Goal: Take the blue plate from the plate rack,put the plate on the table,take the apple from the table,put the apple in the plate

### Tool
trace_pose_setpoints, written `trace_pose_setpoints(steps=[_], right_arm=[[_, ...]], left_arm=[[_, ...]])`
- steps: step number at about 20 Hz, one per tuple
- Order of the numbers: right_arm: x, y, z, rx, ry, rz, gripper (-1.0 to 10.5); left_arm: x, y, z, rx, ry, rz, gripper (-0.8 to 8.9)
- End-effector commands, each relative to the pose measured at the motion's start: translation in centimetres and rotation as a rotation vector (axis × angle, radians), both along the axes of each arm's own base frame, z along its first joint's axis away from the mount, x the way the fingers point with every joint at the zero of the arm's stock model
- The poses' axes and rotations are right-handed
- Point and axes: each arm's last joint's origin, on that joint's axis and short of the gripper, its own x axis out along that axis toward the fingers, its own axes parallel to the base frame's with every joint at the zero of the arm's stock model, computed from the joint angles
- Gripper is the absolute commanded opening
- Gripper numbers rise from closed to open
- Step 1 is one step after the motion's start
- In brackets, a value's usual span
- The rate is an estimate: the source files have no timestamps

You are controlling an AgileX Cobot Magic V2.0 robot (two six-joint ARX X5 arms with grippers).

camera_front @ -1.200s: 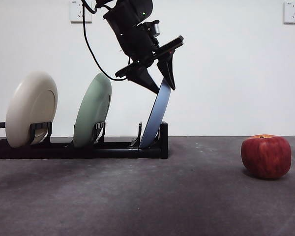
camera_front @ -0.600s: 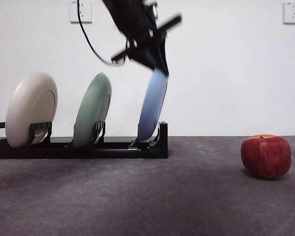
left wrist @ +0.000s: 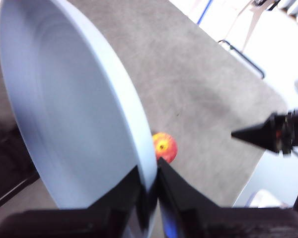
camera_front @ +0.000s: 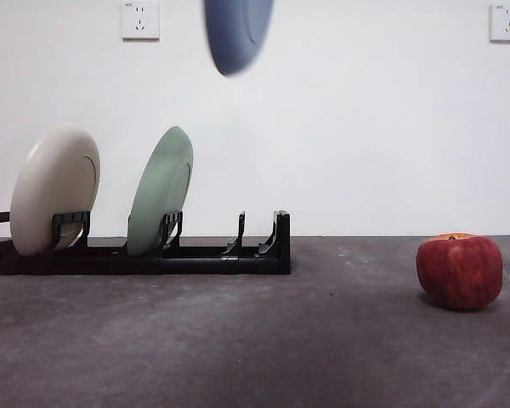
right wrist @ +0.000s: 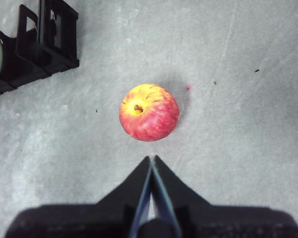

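**What stands on your table**

You see a flat dark grey table (camera_front: 263, 357) with a rough, mottled surface. On its left side lies a long, low black plate rack (camera_front: 153, 253) with upright slotted posts. The slots at its right end are free. Well apart from it, on the right side, a round dark red apple (camera_front: 460, 270) sits directly on the table, with an orange-yellow patch around the stem, which points up.

The front view looks level across the table (camera_front: 238, 340) from low down. Both wrist views look down past their jaws, sharing the apple (right wrist: 149, 112).
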Motion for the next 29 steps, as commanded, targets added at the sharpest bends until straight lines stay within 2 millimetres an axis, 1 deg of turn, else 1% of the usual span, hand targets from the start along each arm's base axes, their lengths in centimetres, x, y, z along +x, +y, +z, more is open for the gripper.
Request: trace_pose_setpoints(steps=[1,3,7,10,13,16,18,19,21,25,27,29], right_arm=[[0.0,0.0,0.2,-0.006,-0.011,0.011,0.0],[0.0,0.0,0.2,-0.005,-0.011,0.01,0.0],[0.0,0.0,0.2,-0.008,-0.014,0.013,0.0],[0.0,0.0,0.2,-0.01,-0.016,0.015,0.0],[0.0,0.0,0.2,-0.017,-0.018,0.018,0.0],[0.0,0.0,0.2,-0.025,-0.023,0.027,0.0],[0.0,0.0,0.3,-0.025,-0.031,0.026,0.0],[0.1,0.0,0.3,-0.025,-0.035,0.027,0.0],[0.2,0.0,0.4,-0.031,-0.05,0.031,0.0],[0.3,0.0,0.5,-0.034,-0.063,0.035,0.0],[0.3,0.0,0.5,-0.054,-0.078,0.056,0.0],[0.3,0.0,0.5,-0.069,-0.086,0.071,0.0]], left_arm=[[-1.3,0.3,0.3,0.079,-0.051,-0.007,-0.09],[-2.3,0.5,0.3,0.138,-0.048,0.009,-0.09],[-3.6,-0.7,-0.3,0.168,-0.044,-0.036,-0.09],[-4.2,-2.1,-1.6,0.24,-0.044,-0.043,-0.09],[-4.8,-3.8,-4.0,0.364,-0.037,-0.029,-0.09],[-5.3,-5.2,-7.2,0.49,0.001,-0.037,-0.09],[-5.5,-5.9,-9.9,0.588,0.031,-0.034,-0.09],[-5.6,-6.5,-11.7,0.626,0.034,-0.033,-0.09],[-5.8,-7.6,-14.7,0.645,0.034,-0.055,-0.09],[-6.5,-8.6,-21.0,0.692,0.048,-0.105,-0.09],[-6.9,-8.6,-23.7,0.71,0.039,-0.137,-0.09],[-7.4,-8.9,-25.7,0.735,0.035,-0.172,-0.09]])
